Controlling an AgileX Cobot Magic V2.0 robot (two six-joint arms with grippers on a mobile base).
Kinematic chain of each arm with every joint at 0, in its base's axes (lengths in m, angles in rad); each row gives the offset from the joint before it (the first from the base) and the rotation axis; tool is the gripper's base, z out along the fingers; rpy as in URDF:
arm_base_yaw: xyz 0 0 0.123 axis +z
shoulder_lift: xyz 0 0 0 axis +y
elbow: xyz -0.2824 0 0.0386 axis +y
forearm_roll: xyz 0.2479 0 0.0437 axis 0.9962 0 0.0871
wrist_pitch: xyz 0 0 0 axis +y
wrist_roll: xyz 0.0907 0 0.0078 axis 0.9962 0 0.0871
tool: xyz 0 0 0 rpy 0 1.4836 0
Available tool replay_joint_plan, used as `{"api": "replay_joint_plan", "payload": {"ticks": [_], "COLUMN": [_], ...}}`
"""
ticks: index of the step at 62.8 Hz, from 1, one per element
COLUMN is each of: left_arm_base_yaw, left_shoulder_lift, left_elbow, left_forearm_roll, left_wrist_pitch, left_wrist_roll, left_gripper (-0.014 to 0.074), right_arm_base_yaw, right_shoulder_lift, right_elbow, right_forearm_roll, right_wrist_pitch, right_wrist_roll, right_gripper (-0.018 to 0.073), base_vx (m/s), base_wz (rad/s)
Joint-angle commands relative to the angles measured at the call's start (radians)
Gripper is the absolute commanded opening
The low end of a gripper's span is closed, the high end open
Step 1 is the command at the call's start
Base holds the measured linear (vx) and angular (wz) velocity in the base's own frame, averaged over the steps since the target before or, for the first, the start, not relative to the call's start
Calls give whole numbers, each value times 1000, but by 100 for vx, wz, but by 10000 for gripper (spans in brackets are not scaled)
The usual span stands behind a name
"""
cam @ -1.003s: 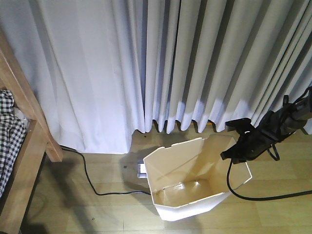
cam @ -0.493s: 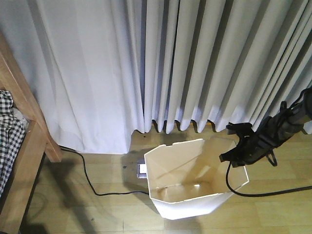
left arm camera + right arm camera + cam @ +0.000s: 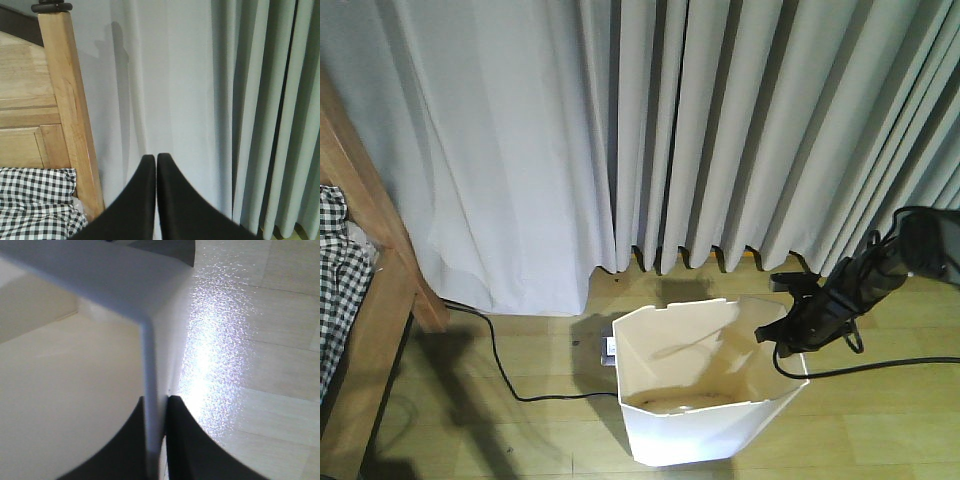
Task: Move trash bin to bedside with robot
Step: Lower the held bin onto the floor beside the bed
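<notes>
By the curtain [image 3: 520, 150], trash bin [image 3: 705, 425] now upright.

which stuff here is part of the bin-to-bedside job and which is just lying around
Part of the job:
trash bin
bed frame
checked quilt
right gripper, clamped on the bin's wall

Just there:
curtains
black cable on the floor
left gripper, shut, holding nothing

We see the white trash bin [image 3: 695, 400] upright on the wood floor before the curtain, its cream inside showing. Our right tool [image 3: 782, 335] pinches its right rim [image 3: 151, 405], one finger inside, one outside. The wooden bed [image 3: 365, 250] with its checked quilt [image 3: 338, 280] stands well apart at left.
</notes>
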Motion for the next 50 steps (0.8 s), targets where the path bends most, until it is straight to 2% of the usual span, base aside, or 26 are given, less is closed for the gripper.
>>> {"api": "replay_joint_plan", "payload": {"ticks": [1, 21, 50], "left_arm_base_yaw": [0, 0, 0], "left_shoulder_lift": [-4, -4, -4], "left_elbow": [-21, -21, -21], "left_forearm_roll": [-5, -5, -5], "left_wrist_pitch": [-73, -73, -73], "left_wrist_roll": [-4, -4, -4], "left_gripper": [-6, -6, -6], "right_arm_base_yaw": [-4, -4, -4], "right_shoulder_lift": [-37, 116, 217], "right_elbow": [-74, -270, -383], "right_forearm_roll": [-2, -59, -60], "right_wrist_pitch": [75, 156, 140], "right_wrist_roll": [29, 140, 144], "right_gripper": [-5, 1, 22], "base_vx": [0, 0, 0], "base_wz": [0, 0, 0]}}
